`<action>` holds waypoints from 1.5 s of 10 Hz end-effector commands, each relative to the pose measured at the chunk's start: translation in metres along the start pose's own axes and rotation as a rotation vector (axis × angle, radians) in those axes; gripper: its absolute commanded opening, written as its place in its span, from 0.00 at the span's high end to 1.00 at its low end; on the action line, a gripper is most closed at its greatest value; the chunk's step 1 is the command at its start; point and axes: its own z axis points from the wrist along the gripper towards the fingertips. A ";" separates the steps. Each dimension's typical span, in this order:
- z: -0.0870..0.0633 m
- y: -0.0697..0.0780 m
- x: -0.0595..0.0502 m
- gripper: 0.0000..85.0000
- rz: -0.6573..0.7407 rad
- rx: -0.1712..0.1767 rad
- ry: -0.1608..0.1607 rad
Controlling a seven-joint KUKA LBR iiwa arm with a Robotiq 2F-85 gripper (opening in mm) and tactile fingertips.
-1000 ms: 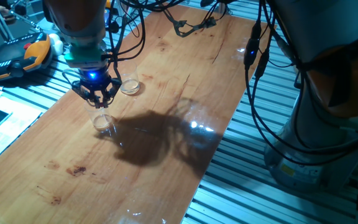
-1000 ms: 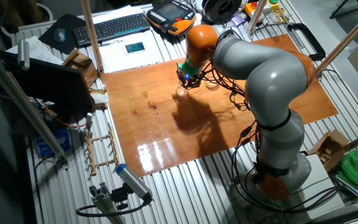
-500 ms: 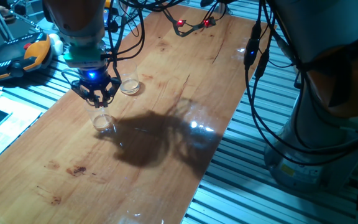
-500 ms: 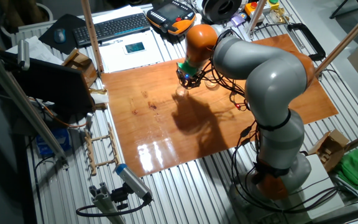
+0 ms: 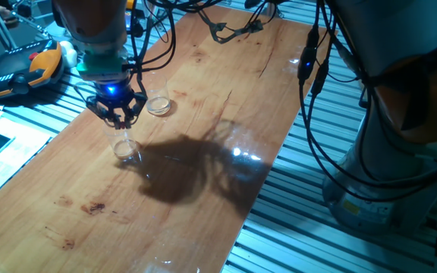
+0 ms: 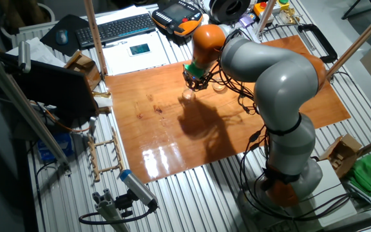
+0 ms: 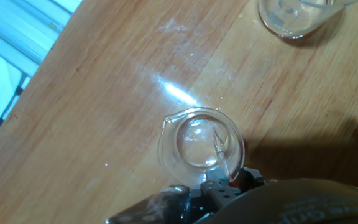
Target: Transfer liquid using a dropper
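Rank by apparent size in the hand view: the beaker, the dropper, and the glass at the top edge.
1. beaker, whole and under the gripper.
2. glass, cropped by the frame, so its rank is unsure.
3. dropper, a thin tube inside the beaker.

In the hand view the gripper [image 7: 229,186] shows only as a dark blur along the bottom edge — whether its fingers are closed cannot be told. The dropper [image 7: 221,155] shows as a faint clear tube over the glass [image 7: 201,146]; its bulb is mostly hidden (just a red speck). A second glass [image 7: 297,15] is cut off at the top. From both fixed views the dropper is too small to make out, and any liquid is unreadable.
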 end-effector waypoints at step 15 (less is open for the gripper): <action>-0.001 0.002 0.004 0.59 0.006 -0.013 -0.030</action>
